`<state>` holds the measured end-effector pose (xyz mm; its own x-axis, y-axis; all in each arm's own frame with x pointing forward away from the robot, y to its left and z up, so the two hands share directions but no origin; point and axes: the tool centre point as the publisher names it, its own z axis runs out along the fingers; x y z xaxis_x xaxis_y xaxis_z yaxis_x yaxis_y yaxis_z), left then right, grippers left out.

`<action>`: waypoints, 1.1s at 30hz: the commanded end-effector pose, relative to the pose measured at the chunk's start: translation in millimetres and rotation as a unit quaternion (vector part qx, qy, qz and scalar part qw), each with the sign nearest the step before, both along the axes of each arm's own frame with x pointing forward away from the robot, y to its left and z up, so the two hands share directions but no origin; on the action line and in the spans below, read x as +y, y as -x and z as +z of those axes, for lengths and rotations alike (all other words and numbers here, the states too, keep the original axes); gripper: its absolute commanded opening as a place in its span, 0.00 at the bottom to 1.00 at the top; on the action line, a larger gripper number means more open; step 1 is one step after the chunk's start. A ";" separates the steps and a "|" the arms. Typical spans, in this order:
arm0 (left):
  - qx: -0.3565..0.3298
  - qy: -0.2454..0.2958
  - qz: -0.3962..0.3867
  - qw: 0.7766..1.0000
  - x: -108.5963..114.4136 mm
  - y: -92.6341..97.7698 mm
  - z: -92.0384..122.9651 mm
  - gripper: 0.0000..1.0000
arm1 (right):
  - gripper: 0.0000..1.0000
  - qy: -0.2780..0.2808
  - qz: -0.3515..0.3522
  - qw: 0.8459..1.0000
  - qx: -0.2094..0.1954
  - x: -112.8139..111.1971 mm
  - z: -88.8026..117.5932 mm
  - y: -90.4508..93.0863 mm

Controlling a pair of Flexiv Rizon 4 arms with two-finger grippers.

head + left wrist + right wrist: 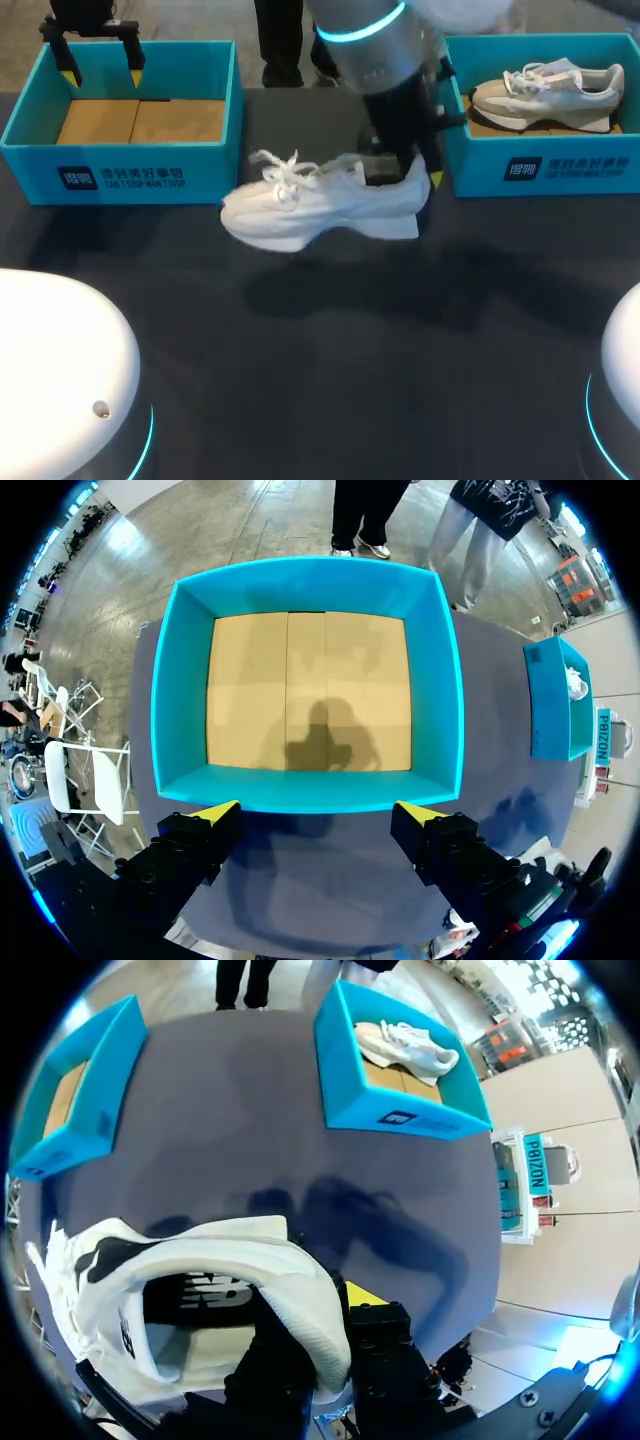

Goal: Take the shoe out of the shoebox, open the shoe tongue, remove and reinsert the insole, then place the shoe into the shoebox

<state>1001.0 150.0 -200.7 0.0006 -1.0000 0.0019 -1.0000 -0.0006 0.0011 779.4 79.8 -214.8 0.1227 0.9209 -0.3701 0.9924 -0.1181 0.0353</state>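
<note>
There are 2 teal shoeboxes [120, 175] [545, 170], 1 white shoe [320, 205] and 1 beige shoe [545, 95].

Dark table [330, 330], left shoebox [120, 175], right shoebox [540, 170]

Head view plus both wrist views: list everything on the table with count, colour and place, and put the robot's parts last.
white shoe: one, white with white laces, between the two boxes, held at its heel collar
left shoebox: one, teal with a tan cardboard floor, far left of the table, nothing in it
right shoebox: one, teal, far right of the table
beige shoe: one, beige and grey, lying inside the right shoebox
table: one, dark, under everything
left claw: one, black with yellow tips, open and holding nothing, above the left shoebox's near wall
right claw: one, black with yellow tips, closed on the white shoe's heel collar, one finger inside the shoe
</note>
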 end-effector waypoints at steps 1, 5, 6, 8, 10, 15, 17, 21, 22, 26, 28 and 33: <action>0.000 -0.001 0.000 1.000 -0.1 0.4 0.2 1.00 | 0.00 0.008 0.002 1.000 -0.011 -0.9 -26.5 1.2; 0.000 -0.001 0.000 1.000 -0.1 0.4 0.2 1.00 | 0.00 0.001 0.001 1.000 -0.023 -2.7 -48.1 -0.1; 0.000 -0.001 0.000 1.000 -0.1 0.4 0.2 1.00 | 0.00 0.002 0.001 1.000 -0.026 -3.0 -53.6 -0.3; 0.000 -0.001 0.000 1.000 -0.1 0.4 0.2 1.00 | 0.00 -0.001 0.001 1.000 -0.031 -3.5 -65.5 -0.8; 0.000 -0.001 0.000 1.000 -0.1 0.4 0.2 1.00 | 0.00 0.000 0.002 0.999 -0.034 -2.2 -76.4 -1.4; 0.000 -0.001 0.000 1.000 -0.1 0.4 0.2 1.00 | 0.00 -0.015 0.001 0.999 -0.030 -1.2 -102.1 -1.4; 0.000 -0.001 0.000 1.000 -0.1 0.4 0.2 1.00 | 0.00 -0.012 0.004 1.000 -0.027 -1.4 -113.5 -0.2; 0.000 -0.001 0.000 1.000 -0.1 0.4 0.2 1.00 | 0.00 -0.016 0.006 1.000 -0.024 -0.8 -129.1 0.6; 0.000 -0.001 0.000 1.000 -0.1 0.4 0.2 1.00 | 0.00 -0.015 0.008 1.000 -0.022 -0.4 -132.8 0.6; 0.000 -0.001 0.000 1.000 -0.1 0.4 0.2 1.00 | 0.00 -0.009 0.003 1.000 -0.029 -3.5 -143.8 -0.8; 0.000 -0.001 0.000 1.000 -0.1 0.4 0.2 1.00 | 0.00 -0.006 0.001 0.999 -0.031 -3.6 -146.9 -1.3; 0.000 -0.001 0.000 1.000 -0.1 0.4 0.2 1.00 | 0.00 0.001 -0.004 1.000 -0.027 -4.9 -155.5 -1.8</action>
